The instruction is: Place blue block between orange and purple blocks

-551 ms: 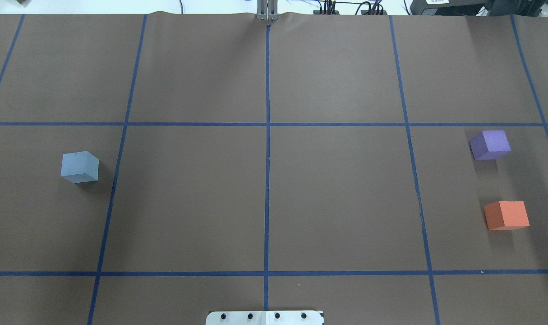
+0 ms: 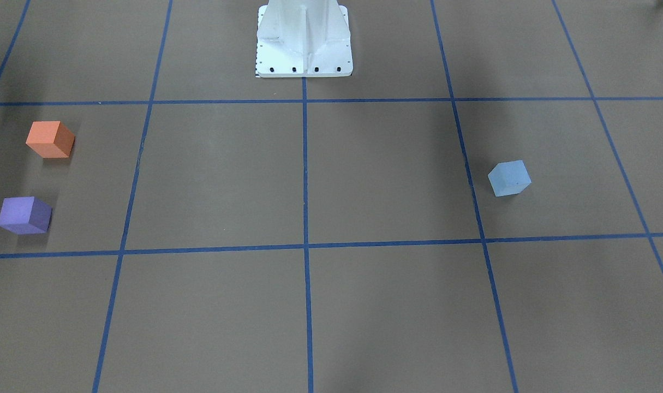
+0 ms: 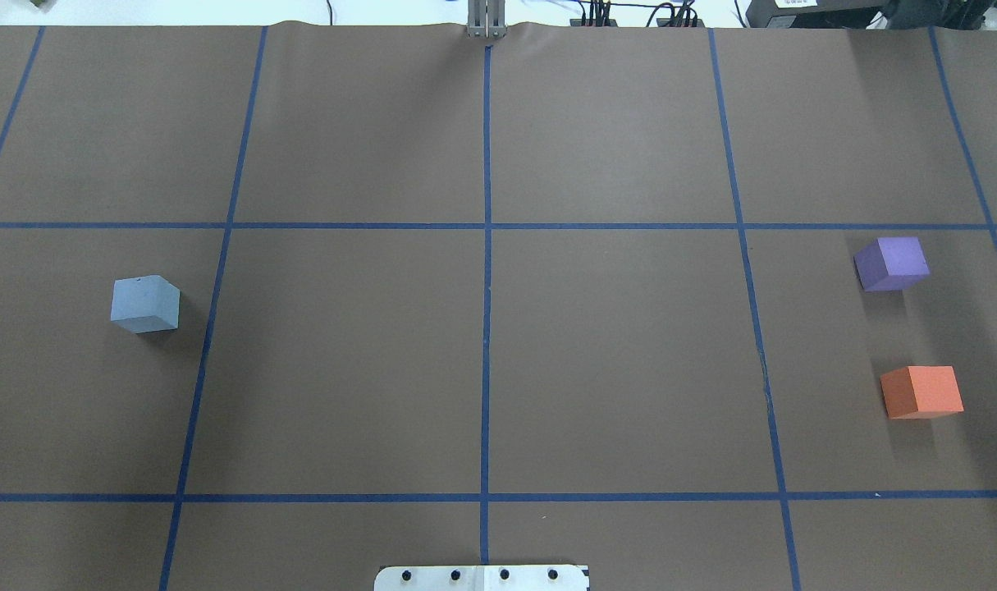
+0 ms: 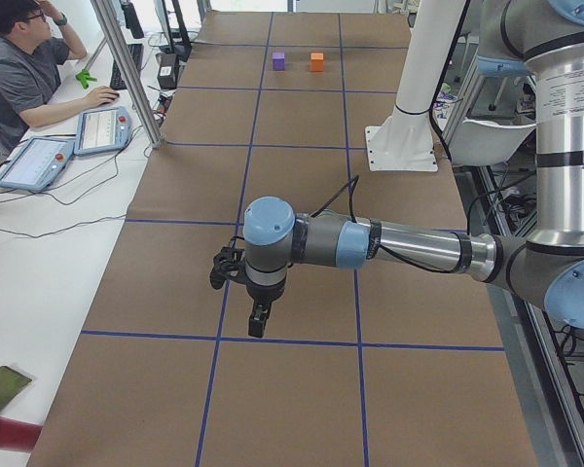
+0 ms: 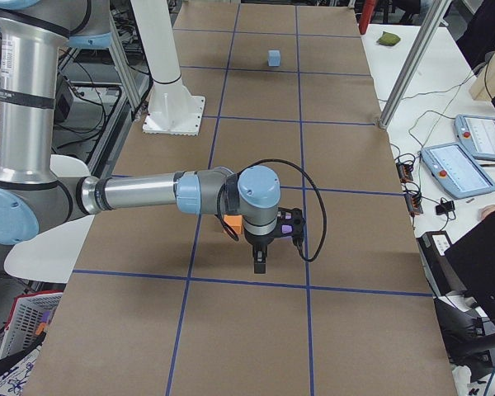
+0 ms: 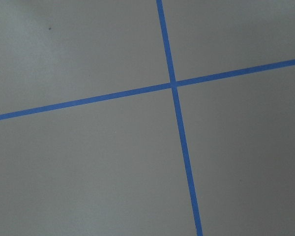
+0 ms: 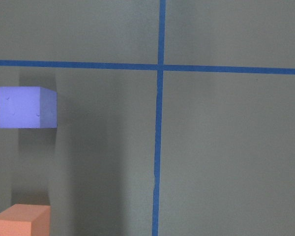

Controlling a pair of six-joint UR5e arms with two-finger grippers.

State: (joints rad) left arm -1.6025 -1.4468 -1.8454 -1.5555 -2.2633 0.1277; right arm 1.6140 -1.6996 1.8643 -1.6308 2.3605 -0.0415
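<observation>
The blue block (image 3: 144,304) sits on the brown table's left side; it also shows in the front view (image 2: 509,178). The purple block (image 3: 892,263) and the orange block (image 3: 921,391) sit at the far right with a gap between them. The right wrist view shows the purple block (image 7: 27,107) and the orange block (image 7: 20,220) at its left edge. The left gripper (image 4: 258,316) shows only in the left side view, raised above the table. The right gripper (image 5: 260,262) shows only in the right side view, near the two blocks. I cannot tell if either is open or shut.
Blue tape lines (image 3: 487,246) divide the table into squares. The robot's white base (image 2: 304,38) stands at the robot's edge of the table. An operator (image 4: 19,68) sits at a side desk with tablets (image 4: 102,128), and a metal pole (image 4: 127,68) stands at the table's far edge.
</observation>
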